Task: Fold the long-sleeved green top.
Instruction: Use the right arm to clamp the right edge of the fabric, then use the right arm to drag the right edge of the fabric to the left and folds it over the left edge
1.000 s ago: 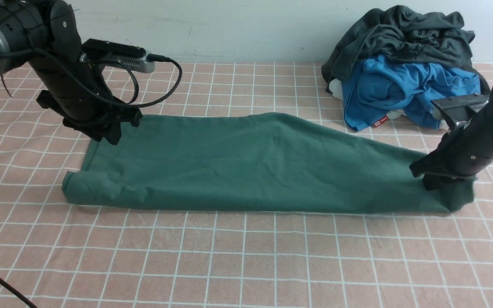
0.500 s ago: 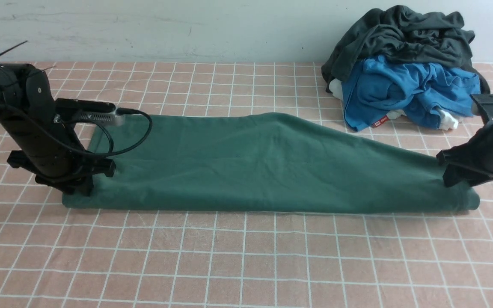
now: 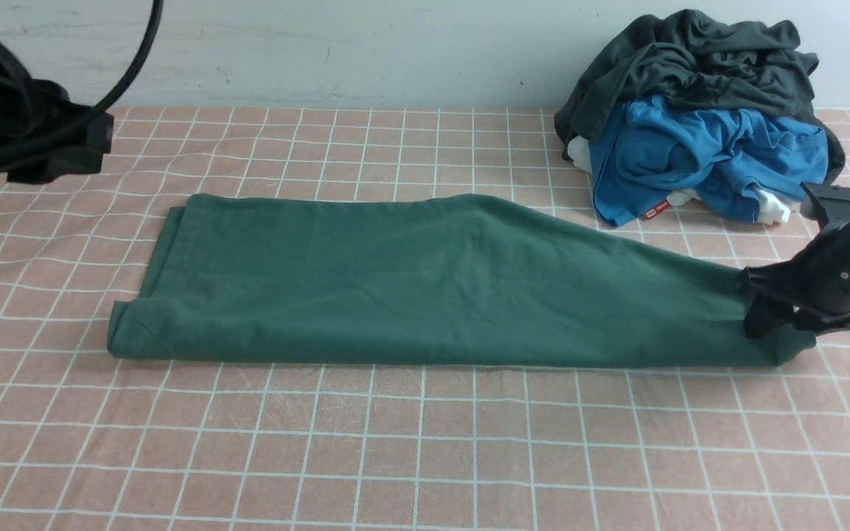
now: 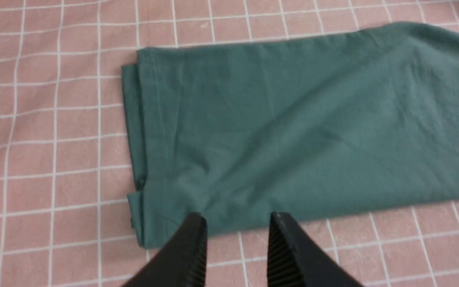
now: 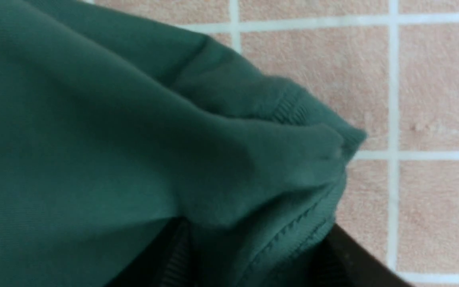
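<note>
The green long-sleeved top (image 3: 425, 287) lies folded into a long band across the table. My right gripper (image 3: 768, 328) sits low at the band's right end. In the right wrist view a bunched fold with a ribbed hem (image 5: 293, 223) lies between the two fingers of this gripper (image 5: 255, 227); they stand apart around it, so it is open. My left arm (image 3: 34, 140) is raised at the far left, clear of the cloth. In the left wrist view the left gripper (image 4: 237, 223) is open and empty, above the top's (image 4: 293, 119) front left corner.
A heap of a dark charcoal-grey garment (image 3: 690, 59) over a bright blue garment (image 3: 690, 147) sits at the back right, close behind my right arm. The table wears a pink cloth with white grid lines (image 3: 425, 457). A wall runs along the back.
My left arm came down to the top's front left corner, then lifted away up and to the left. My right gripper stayed at the right end, shifting slightly right and lower.
</note>
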Robot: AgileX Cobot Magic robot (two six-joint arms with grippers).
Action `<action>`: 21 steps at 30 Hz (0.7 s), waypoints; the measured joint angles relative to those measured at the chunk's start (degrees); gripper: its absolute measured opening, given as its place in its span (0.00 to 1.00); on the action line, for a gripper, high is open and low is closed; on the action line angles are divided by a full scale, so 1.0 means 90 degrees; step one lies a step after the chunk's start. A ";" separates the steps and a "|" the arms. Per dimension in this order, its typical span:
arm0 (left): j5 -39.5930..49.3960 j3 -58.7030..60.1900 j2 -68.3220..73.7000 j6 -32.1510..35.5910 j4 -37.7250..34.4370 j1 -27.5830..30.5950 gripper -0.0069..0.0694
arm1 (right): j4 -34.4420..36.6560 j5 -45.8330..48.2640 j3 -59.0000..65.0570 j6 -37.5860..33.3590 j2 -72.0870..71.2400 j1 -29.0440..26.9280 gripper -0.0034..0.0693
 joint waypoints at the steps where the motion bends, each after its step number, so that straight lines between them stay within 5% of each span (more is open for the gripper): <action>1: 0.0085 0.0159 -0.0213 0.0015 0.0024 0.0000 0.36 | -0.0013 0.0025 -0.0033 -0.0055 -0.0006 0.0000 0.31; 4: 0.0333 0.0780 -0.0806 0.0036 0.0211 0.0000 0.36 | -0.0264 0.0293 -0.0285 -0.0103 -0.0162 -0.0093 0.10; 8: 0.0561 0.1813 -0.1618 -0.0113 0.0450 0.0000 0.36 | -0.1210 0.1093 -0.1033 0.0052 -0.0698 -0.0438 0.09; 13: 0.0458 0.2591 -0.1964 -0.0118 0.0489 0.0000 0.36 | -0.1483 0.1832 -0.2039 0.0234 -0.1224 -0.0520 0.08; 21: -0.0403 0.2987 -0.1973 -0.0118 0.0319 -0.0020 0.36 | -0.0057 0.1848 -0.2859 0.0198 -0.1261 0.1275 0.09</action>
